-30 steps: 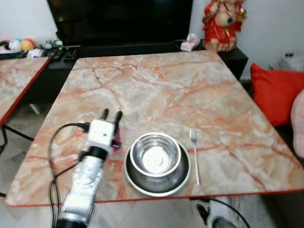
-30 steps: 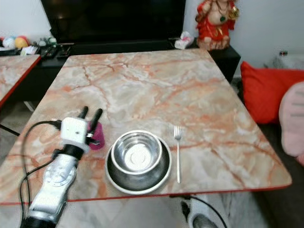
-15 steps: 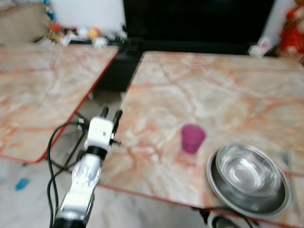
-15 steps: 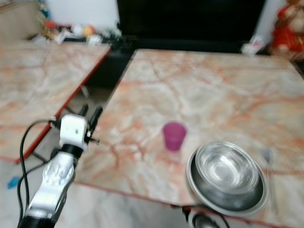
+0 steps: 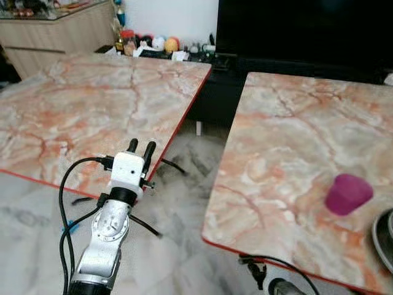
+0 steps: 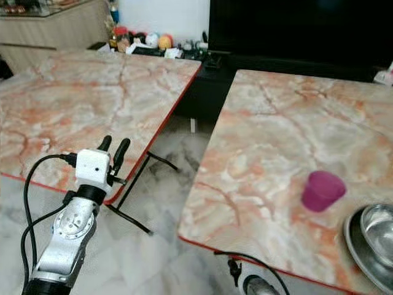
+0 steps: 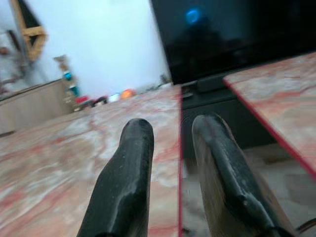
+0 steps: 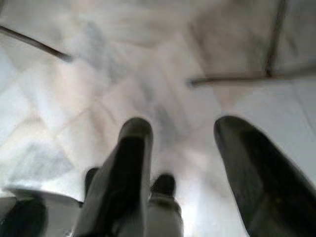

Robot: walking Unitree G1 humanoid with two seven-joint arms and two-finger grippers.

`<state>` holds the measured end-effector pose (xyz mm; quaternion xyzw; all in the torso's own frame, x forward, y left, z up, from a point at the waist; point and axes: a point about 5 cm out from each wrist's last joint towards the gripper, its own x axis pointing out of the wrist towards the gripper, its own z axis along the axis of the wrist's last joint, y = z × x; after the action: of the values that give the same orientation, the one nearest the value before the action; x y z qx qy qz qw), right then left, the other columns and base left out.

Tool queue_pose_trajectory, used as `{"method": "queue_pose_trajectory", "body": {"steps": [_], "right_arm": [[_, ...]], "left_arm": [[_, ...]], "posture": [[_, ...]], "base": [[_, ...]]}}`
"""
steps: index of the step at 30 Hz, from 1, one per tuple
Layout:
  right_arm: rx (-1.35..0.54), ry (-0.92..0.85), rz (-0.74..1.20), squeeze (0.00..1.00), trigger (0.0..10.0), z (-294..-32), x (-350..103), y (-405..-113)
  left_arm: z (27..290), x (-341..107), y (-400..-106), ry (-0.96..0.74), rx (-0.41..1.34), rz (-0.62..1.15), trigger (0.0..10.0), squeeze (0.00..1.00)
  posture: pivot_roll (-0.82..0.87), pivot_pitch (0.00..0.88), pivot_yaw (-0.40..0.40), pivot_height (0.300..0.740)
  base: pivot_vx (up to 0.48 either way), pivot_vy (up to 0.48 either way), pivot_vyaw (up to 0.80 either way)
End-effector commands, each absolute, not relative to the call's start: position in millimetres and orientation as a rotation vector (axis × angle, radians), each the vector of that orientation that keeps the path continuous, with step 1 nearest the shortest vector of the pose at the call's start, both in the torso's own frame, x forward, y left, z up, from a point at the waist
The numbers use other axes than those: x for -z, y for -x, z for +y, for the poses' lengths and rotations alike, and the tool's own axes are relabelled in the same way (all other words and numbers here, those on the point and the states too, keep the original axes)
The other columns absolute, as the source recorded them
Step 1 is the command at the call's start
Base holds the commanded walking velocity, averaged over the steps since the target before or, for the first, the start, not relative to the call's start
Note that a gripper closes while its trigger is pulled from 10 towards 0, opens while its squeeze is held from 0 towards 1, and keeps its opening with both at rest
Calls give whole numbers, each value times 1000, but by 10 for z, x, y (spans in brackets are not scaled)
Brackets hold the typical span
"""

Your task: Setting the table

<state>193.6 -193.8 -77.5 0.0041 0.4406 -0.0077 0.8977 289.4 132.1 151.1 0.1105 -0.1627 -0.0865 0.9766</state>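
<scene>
Setting progress: a purple cup [image 5: 347,193] stands upright on the right-hand table [image 5: 288,141], well in from its near edge, and the rim of a metal bowl [image 5: 385,235] sits close beside it at the picture's border. As I judge it, one place is partly laid and more pieces are likely needed.
Left gripper [image 5: 140,147]: held up in front, empty, its two fingers slightly apart with a narrow gap between them, pointing toward the left-hand table [image 5: 80,110]; it hangs just beside that table's red edge.
Right gripper [image 8: 185,163]: hanging low and pointing at the pale floor [image 5: 178,233], fingers spread, nothing between them.
Edges: both tables have thin red rims; the cup's table ends in a rounded near corner [image 6: 184,233], with a cable [image 6: 245,261] dangling below it.
Open room: a floor gap runs between the two tables toward a dark cabinet [image 5: 215,104]; black table legs [image 6: 132,209] slant into that gap under the left-hand table, so passage looks narrow.
Far clutter: small colourful items [image 5: 156,44] lie beyond the left-hand table.
</scene>
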Motion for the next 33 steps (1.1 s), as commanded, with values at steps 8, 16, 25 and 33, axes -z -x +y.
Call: {"method": "queue_pose_trajectory", "body": {"steps": [8,16,25,33], "right_arm": [[2,-21,907,0,10000,-1885,763,-1973],[-2,-16,908,0,10000,-1891,763,-1971],[-2,-19,909,0,10000,-1889,763,-1973],[-10,-16,912,0,10000,-1883,764,-1972]], "left_arm": [[1385,-1583,-2900,-247,160,-350,10000,0],[1383,-1581,-2898,-246,158,-348,10000,0],[1389,-1585,-2899,-246,155,-347,10000,0],[1395,-1588,-2901,-248,156,-347,10000,0]], "posture": [[101,0,-10,740],[101,0,-12,740],[102,0,-11,740],[102,0,-9,740]], "base": [[0,480,0],[0,480,0],[0,480,0],[0,480,0]]}}
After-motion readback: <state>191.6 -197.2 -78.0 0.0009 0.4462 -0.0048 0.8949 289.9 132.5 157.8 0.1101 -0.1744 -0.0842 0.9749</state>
